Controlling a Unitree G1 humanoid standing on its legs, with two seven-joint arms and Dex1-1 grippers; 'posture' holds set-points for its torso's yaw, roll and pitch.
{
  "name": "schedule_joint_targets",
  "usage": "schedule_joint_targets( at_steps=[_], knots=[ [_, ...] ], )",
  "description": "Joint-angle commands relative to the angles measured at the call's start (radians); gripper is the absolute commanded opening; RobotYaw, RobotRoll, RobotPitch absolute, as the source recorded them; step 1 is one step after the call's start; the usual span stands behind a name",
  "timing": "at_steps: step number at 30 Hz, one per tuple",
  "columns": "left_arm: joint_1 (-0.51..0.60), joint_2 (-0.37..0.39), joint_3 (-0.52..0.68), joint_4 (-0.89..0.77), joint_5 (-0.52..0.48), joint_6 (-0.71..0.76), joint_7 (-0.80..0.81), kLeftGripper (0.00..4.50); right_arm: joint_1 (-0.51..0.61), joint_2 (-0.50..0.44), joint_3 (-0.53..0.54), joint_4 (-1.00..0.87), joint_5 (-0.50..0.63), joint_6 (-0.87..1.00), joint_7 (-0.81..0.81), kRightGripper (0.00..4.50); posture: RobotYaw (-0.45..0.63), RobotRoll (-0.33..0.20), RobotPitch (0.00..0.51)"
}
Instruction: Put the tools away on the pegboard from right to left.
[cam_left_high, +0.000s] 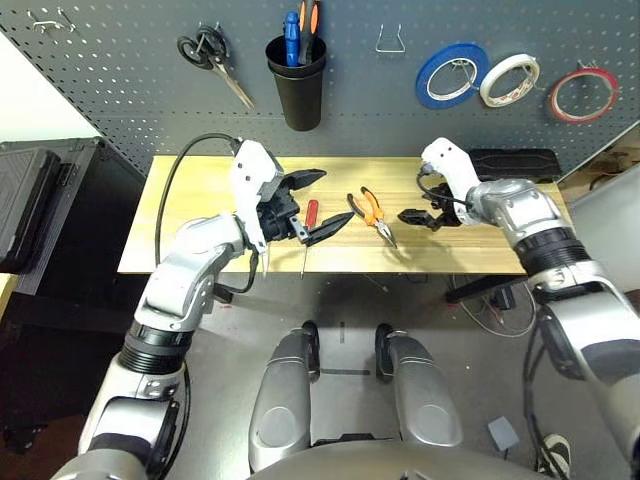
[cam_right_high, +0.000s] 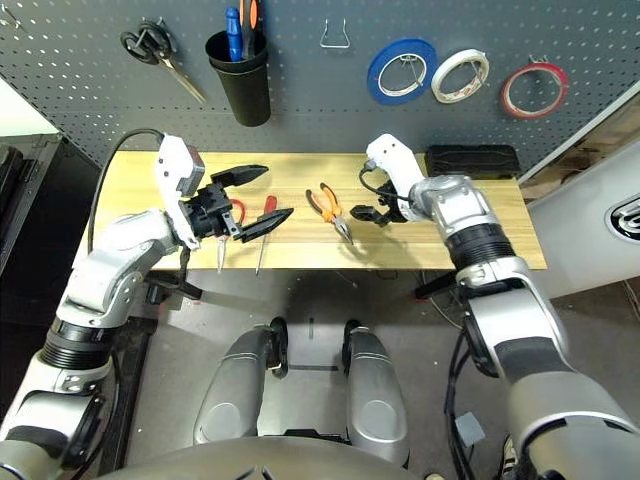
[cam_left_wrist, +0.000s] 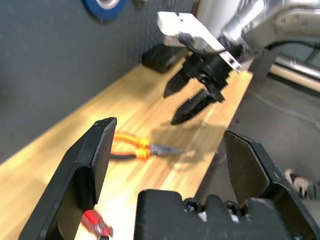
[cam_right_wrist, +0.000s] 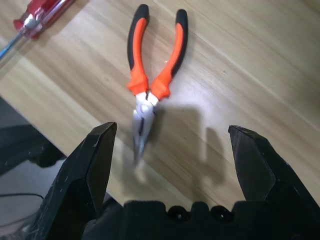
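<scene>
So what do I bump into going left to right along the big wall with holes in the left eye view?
Black-handled scissors, black cup, empty hook, blue tape, white tape, red tape.
</scene>
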Motion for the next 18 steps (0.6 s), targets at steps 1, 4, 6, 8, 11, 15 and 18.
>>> schedule_joint_targets(
  at_steps=[1, 4, 6, 8, 11, 15, 18],
  knots=[
    [0.039, 0.038, -0.038, -0.008, 0.017, 0.049, -0.039, 4.50, -0.009, 0.045, 0.004, 0.071, -0.023, -0.014, -0.070, 4.49, 0.01, 0.000, 0.335],
    [0.053, 0.063, -0.041, -0.022, 0.011, 0.077, -0.057, 4.50, -0.033, 0.085, -0.002, 0.141, -0.033, -0.027, -0.120, 4.49, 0.02, 0.000, 0.350],
    [0.061, 0.074, -0.037, -0.027, 0.010, 0.085, -0.062, 4.50, -0.053, 0.109, -0.012, 0.189, -0.034, -0.037, -0.154, 4.49, 0.02, 0.000, 0.358],
    [0.067, 0.079, -0.029, -0.034, 0.005, 0.093, -0.059, 4.50, -0.078, 0.132, -0.024, 0.241, -0.033, -0.050, -0.194, 4.49, 0.03, 0.000, 0.360],
    [0.075, 0.082, -0.021, -0.051, -0.003, 0.106, -0.058, 4.50, -0.110, 0.170, -0.040, 0.310, -0.027, -0.069, -0.234, 4.49, 0.03, 0.000, 0.363],
    [0.084, 0.082, -0.018, -0.068, -0.005, 0.117, -0.054, 4.50, -0.132, 0.205, -0.053, 0.367, -0.029, -0.097, -0.265, 4.49, 0.04, 0.000, 0.362],
    [0.089, 0.080, -0.012, -0.078, -0.009, 0.126, -0.048, 4.50, -0.145, 0.227, -0.055, 0.406, -0.035, -0.118, -0.293, 4.49, 0.05, 0.000, 0.363]
  ],
)
